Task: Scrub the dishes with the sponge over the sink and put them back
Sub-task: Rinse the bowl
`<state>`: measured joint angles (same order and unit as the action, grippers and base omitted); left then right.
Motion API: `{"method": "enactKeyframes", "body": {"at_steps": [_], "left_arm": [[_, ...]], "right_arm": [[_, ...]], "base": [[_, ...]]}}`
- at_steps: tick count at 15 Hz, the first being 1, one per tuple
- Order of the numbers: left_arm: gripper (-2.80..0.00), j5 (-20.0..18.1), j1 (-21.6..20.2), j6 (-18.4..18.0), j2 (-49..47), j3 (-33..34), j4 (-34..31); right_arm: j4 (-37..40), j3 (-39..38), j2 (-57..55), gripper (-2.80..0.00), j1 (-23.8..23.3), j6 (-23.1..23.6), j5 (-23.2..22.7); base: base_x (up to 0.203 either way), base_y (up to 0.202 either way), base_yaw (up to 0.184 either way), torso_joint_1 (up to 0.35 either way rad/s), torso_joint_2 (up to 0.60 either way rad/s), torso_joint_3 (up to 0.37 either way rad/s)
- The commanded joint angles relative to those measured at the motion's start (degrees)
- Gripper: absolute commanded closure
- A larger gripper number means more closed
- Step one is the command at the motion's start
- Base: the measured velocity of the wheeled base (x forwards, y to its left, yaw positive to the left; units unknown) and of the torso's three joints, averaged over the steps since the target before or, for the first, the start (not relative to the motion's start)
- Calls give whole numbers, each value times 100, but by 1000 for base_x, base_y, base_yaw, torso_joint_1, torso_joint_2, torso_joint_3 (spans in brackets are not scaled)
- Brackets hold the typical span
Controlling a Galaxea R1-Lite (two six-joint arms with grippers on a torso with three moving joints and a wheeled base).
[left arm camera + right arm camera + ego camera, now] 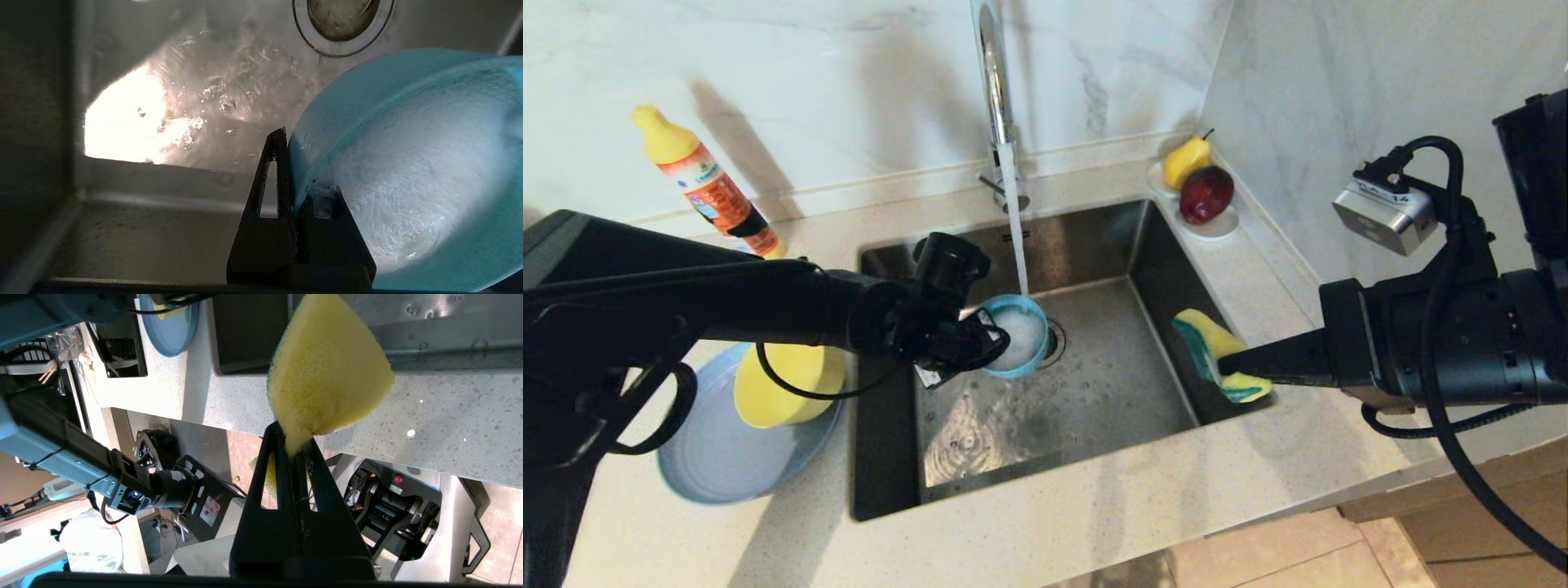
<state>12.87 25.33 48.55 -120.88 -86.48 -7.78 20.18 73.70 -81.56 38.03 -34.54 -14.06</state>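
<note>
My left gripper (984,339) (293,163) is shut on the rim of the small teal-blue bowl (1016,336) (408,171), holding it tilted over the sink (1111,245) under the running tap's stream. The bowl's inside is white with foamy water. My right gripper (1227,365) (295,439) is shut on the yellow and green sponge (1213,353) (327,371), held above the sink's right edge, apart from the bowl. The yellow bowl (788,384) sits on the grey-blue plate (727,457) on the counter left of the sink.
The chrome tap (995,90) runs water into the teal-blue bowl near the drain (341,20). An orange bottle with a yellow cap (707,184) leans at the back left. A small white dish with a pear and a red fruit (1201,192) stands at the sink's back right corner.
</note>
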Motion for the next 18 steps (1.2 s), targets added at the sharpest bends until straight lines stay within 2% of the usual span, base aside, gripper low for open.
{"method": "enactKeyframes", "body": {"at_steps": [1,2,4,8,11,13,16,18], "left_arm": [[0,346,-12,-99,435,201,39],[0,695,-43,-238,568,214,84],[0,993,-173,-451,813,380,335],[0,1077,-270,-1218,1441,1160,1645],[0,1278,-274,-1762,1784,1536,2307],[0,1388,-330,-2097,1994,1909,3083],[0,1401,-426,-2829,2039,2475,4435],[0,1394,-469,-3160,2023,2710,5203]], "right_arm": [[13,-36,17,0,2,-18,-18],[13,-40,26,0,2,-18,-18],[13,-49,78,0,2,-18,-18],[13,-40,131,0,2,-18,-18],[13,-40,130,0,2,-18,-18],[13,-32,131,0,2,-27,-18],[13,-23,131,0,2,-18,-18],[13,-23,122,0,2,-16,-9]], "base": [[0,0,0,0,0,0],[0,0,0,0,0,0],[0,0,0,0,0,0],[0,0,0,0,0,0],[0,0,0,0,0,0],[0,0,0,0,0,0],[0,0,0,0,0,0],[0,0,0,0,0,0]]}}
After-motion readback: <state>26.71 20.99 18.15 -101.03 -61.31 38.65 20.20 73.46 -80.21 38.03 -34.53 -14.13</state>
